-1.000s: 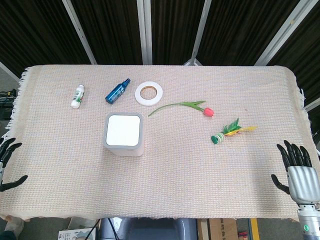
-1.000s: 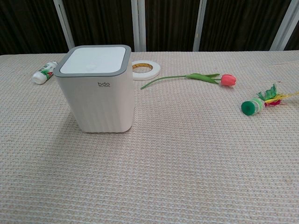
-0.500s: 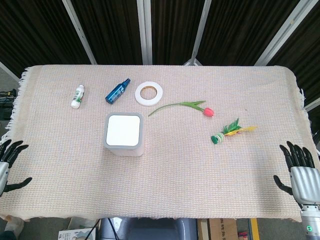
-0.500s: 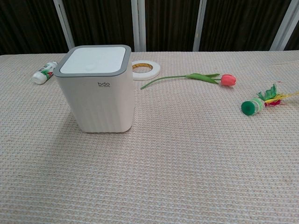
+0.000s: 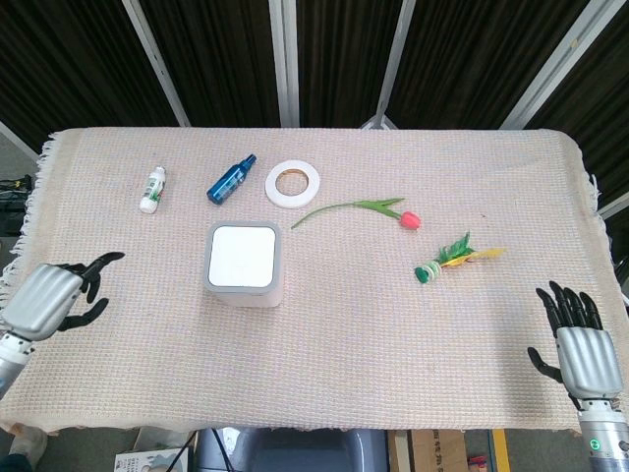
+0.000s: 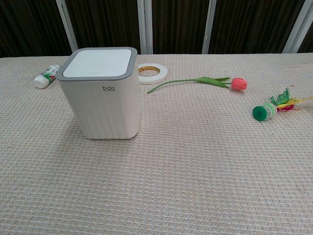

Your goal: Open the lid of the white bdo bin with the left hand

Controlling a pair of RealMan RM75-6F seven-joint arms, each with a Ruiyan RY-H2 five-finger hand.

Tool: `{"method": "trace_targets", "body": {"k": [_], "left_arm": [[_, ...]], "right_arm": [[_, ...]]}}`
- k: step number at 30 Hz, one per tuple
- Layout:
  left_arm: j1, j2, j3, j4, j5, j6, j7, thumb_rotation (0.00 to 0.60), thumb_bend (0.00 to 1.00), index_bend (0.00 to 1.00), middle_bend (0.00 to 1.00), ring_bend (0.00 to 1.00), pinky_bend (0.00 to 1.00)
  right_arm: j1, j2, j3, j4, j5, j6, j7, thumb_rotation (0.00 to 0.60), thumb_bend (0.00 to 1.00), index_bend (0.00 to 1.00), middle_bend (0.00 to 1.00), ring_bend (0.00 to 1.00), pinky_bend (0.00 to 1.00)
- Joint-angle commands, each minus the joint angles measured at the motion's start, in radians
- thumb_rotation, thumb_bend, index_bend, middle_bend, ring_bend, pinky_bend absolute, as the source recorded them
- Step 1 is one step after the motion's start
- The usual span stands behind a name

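Note:
The white bdo bin (image 5: 243, 265) (image 6: 103, 98) stands upright left of the table's middle, its grey-rimmed white lid (image 5: 242, 257) (image 6: 99, 63) lying flat and closed. My left hand (image 5: 54, 296) hovers over the cloth at the left edge, well to the left of the bin, fingers partly closed and holding nothing. My right hand (image 5: 578, 343) is at the front right corner, fingers apart and empty. Neither hand shows in the chest view.
Behind the bin lie a small white bottle (image 5: 151, 189), a blue spray bottle (image 5: 230, 179) and a white tape roll (image 5: 292, 183). A red tulip (image 5: 367, 209) and a green feathered shuttlecock toy (image 5: 454, 258) lie to the right. A woven cloth (image 5: 344, 334) covers the table.
My left hand has come in from the table's left edge, rightward toward the bin. The right hand shifted slightly. The bin and its lid are unchanged.

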Motion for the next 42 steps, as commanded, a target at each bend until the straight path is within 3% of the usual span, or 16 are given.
{"method": "trace_targets", "body": {"k": [1, 5, 9, 14, 20, 33, 42], "left_arm": [[-0.050, 0.006, -0.041, -0.062, 0.037, 0.000, 0.004, 0.600, 0.69, 0.21, 0.85, 0.73, 0.77], [-0.068, 0.006, -0.039, -0.125, 0.077, 0.009, 0.040, 0.600, 0.74, 0.21, 0.86, 0.74, 0.77], [-0.116, 0.051, -0.016, -0.209, 0.070, -0.117, 0.082, 0.600, 0.77, 0.21, 0.86, 0.75, 0.77], [-0.171, 0.100, -0.021, -0.322, -0.033, -0.283, 0.238, 0.600, 0.78, 0.21, 0.87, 0.75, 0.77], [-0.206, 0.088, -0.039, -0.417, -0.176, -0.360, 0.382, 0.600, 0.79, 0.21, 0.87, 0.76, 0.77], [-0.280, -0.006, -0.071, -0.487, -0.457, -0.331, 0.727, 0.600, 0.79, 0.21, 0.87, 0.76, 0.77], [-0.357, -0.060, -0.085, -0.510, -0.616, -0.323, 0.832, 0.600, 0.79, 0.21, 0.87, 0.76, 0.77]], "right_arm": [[0.003, -0.004, 0.000, 0.000, 0.008, -0.009, -0.010, 0.600, 0.27, 0.10, 0.02, 0.01, 0.00], [0.007, -0.006, -0.001, -0.001, 0.021, -0.022, -0.018, 0.600, 0.27, 0.10, 0.02, 0.01, 0.00], [0.010, -0.006, -0.001, -0.003, 0.033, -0.035, -0.023, 0.600, 0.27, 0.10, 0.02, 0.01, 0.00], [0.012, -0.002, -0.002, -0.010, 0.040, -0.044, -0.028, 0.600, 0.27, 0.10, 0.02, 0.01, 0.00], [0.014, -0.001, -0.001, -0.008, 0.046, -0.046, -0.027, 0.600, 0.27, 0.10, 0.02, 0.01, 0.00], [0.027, -0.011, 0.004, 0.011, 0.066, -0.070, -0.036, 0.600, 0.27, 0.10, 0.02, 0.01, 0.00], [0.032, -0.019, 0.004, 0.018, 0.077, -0.079, -0.048, 0.600, 0.27, 0.10, 0.02, 0.01, 0.00]]}}
